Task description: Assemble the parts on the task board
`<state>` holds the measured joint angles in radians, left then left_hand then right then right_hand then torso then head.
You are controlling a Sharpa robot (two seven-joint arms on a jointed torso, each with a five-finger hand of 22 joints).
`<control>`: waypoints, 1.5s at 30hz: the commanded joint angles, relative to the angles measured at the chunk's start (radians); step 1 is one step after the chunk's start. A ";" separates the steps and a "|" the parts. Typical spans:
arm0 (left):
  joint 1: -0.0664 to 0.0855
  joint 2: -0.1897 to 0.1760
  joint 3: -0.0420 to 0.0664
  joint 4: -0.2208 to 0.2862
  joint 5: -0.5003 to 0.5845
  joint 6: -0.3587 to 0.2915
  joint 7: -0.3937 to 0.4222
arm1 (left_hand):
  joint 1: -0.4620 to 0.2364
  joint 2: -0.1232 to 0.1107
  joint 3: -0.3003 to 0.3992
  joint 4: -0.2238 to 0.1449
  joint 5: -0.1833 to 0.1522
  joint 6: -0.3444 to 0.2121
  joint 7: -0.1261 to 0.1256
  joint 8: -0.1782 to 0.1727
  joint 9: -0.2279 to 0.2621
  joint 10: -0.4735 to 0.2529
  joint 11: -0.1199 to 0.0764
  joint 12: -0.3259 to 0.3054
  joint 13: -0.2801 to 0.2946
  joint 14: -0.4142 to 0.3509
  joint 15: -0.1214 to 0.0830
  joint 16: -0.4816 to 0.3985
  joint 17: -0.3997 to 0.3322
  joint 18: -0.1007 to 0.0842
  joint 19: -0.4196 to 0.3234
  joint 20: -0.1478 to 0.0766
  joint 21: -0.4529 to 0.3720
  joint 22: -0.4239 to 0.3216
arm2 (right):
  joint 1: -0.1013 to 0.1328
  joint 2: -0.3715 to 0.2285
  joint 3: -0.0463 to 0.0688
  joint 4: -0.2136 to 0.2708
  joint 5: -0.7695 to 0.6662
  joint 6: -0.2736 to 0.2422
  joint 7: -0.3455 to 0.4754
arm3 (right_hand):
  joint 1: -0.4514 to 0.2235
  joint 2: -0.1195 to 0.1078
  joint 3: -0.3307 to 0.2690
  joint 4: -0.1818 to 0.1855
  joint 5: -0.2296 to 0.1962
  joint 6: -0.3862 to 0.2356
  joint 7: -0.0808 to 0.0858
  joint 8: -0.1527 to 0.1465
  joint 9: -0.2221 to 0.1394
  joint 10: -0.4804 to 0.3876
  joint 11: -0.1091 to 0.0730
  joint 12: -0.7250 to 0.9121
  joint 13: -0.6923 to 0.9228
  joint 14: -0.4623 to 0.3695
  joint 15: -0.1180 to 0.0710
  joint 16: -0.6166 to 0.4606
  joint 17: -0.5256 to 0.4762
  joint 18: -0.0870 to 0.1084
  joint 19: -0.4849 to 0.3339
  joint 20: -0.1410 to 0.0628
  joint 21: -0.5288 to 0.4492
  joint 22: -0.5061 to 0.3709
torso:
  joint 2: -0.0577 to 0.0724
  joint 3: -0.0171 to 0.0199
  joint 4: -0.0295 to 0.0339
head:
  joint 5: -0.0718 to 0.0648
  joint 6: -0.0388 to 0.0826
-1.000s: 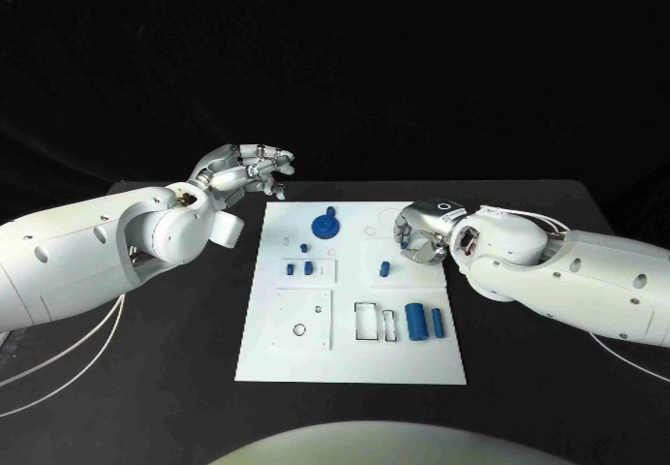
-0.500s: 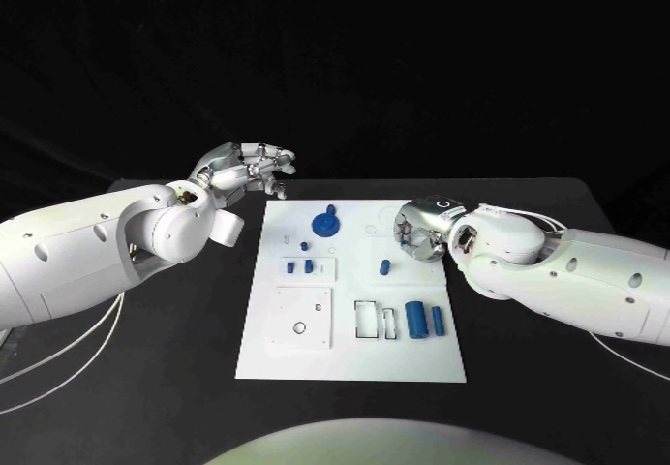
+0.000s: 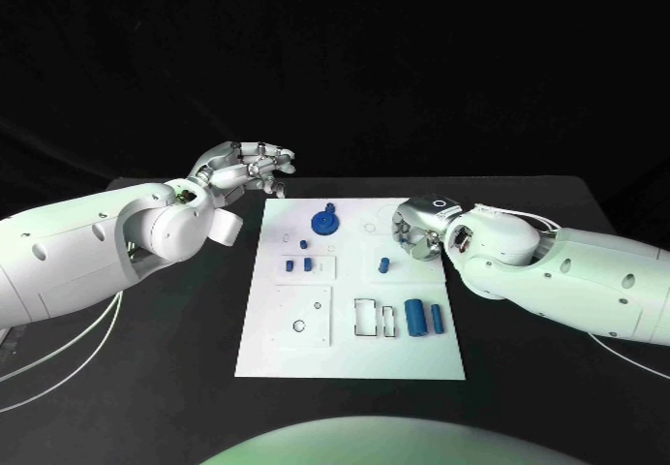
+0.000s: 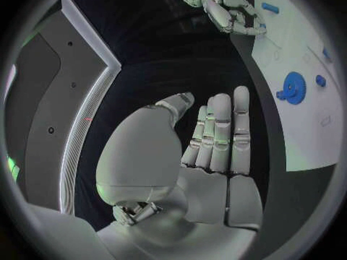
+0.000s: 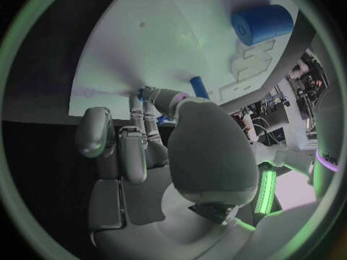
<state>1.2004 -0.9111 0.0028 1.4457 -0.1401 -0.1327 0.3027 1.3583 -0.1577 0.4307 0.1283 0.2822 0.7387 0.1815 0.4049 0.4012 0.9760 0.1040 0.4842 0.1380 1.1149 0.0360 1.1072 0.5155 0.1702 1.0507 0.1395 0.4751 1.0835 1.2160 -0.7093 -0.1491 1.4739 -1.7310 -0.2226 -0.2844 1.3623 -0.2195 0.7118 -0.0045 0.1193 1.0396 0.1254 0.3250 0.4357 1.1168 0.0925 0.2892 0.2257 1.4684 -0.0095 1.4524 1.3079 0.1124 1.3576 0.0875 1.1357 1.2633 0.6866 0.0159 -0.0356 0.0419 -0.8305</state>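
The white task board [image 3: 350,291] lies flat in the middle of the black table [image 3: 531,387], long side running away from the robot. On it a blue gear [image 3: 324,226] sits near the far end, and three small blue pegs [image 3: 299,263] cluster just nearer than the gear, on the left half. A lone small blue peg [image 3: 382,265] stands near the middle of the board, and a large blue cylinder [image 3: 416,319] lies beside a slimmer blue bar [image 3: 437,322] at the near right, next to a rectangular cut-out. The right hand [image 3: 416,232] hovers at the board's right edge near its far end, fingers curled in and pointing toward the board. In the right wrist view the fingertips [image 5: 148,93] bunch together right at another small blue piece, which pokes out just past them; whether they touch or pinch it cannot be told. The big cylinder [image 5: 262,24] lies well beyond the fingers in that view. The left hand [image 3: 249,167] is off the board, over the table just past the board's far left corner, holding nothing. Its wrist view shows the fingers [image 4: 220,130] straight and pressed side by side, with the gear [image 4: 294,87] well apart from them.
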 commanded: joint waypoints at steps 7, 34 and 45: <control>0.001 -0.005 0.001 0.008 -0.025 0.033 0.009 | -0.002 0.000 0.016 -0.006 0.008 -0.012 0.000 0.012 -0.001 -0.003 0.005 -0.007 -0.003 -0.007 0.000 -0.008 -0.003 0.009 0.004 0.001 -0.010 -0.002 | -0.009 -0.013 -0.005 0.013 -0.041 -0.047 -0.022 | -0.011 0.005 0.001 -0.008 0.015 0.008 -0.001 0.002 0.006 0.043 -0.034 -0.012 0.003 0.049 -0.009 0.005 0.025 -0.011 0.008 -0.002 0.008 0.004 | 0.001 -0.0006 -0.0005 | -0.001 0.000; 0.001 -0.008 -0.002 -0.002 -0.030 0.040 0.016 | -0.004 -0.002 0.018 -0.008 0.019 -0.016 0.001 0.016 -0.002 -0.003 0.006 -0.007 -0.004 -0.009 0.001 -0.009 -0.005 0.009 0.004 0.001 -0.012 -0.003 | 0.012 -0.100 0.007 0.132 -0.004 -0.112 -0.049 | -0.027 0.004 0.001 -0.008 0.026 0.013 -0.002 0.003 0.012 0.049 -0.035 -0.019 0.005 0.050 -0.010 0.005 0.027 -0.013 0.011 -0.003 0.015 0.012 | -0.002 -0.0007 -0.0009 | -0.001 0.008; 0.001 0.000 -0.004 -0.007 -0.029 0.042 0.016 | -0.005 -0.003 0.019 -0.009 0.022 -0.017 0.001 0.017 -0.002 -0.004 0.007 -0.007 -0.005 -0.009 0.001 -0.010 -0.005 0.009 0.004 0.001 -0.013 -0.003 | 0.018 -0.106 0.012 0.264 0.014 -0.126 -0.044 | -0.029 0.003 0.001 -0.008 0.027 0.012 -0.003 0.002 0.013 0.049 -0.035 -0.021 0.005 0.051 -0.010 0.007 0.031 -0.014 0.013 -0.003 0.019 0.015 | -0.001 -0.0001 0.0015 | 0.024 0.010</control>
<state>1.2003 -0.9146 -0.0018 1.4375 -0.1668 -0.1084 0.3060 1.3583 -0.1577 0.4445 0.1199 0.2984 0.7309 0.1820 0.4175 0.4013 0.9759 0.1041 0.4800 0.1341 1.1149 0.0360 1.1035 0.5116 0.1700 1.0506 0.1395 0.4640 1.0822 1.2339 -0.8200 -0.1375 1.7273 -1.7235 -0.3420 -0.3247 1.3447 -0.2159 0.7150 -0.0097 0.1433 1.0460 0.1259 0.3246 0.4471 1.1276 0.0925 0.2688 0.2295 1.4648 -0.0129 1.4564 1.3075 0.1144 1.3609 0.0840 1.1482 1.2777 0.6844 0.0151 -0.0365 0.0582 -0.8203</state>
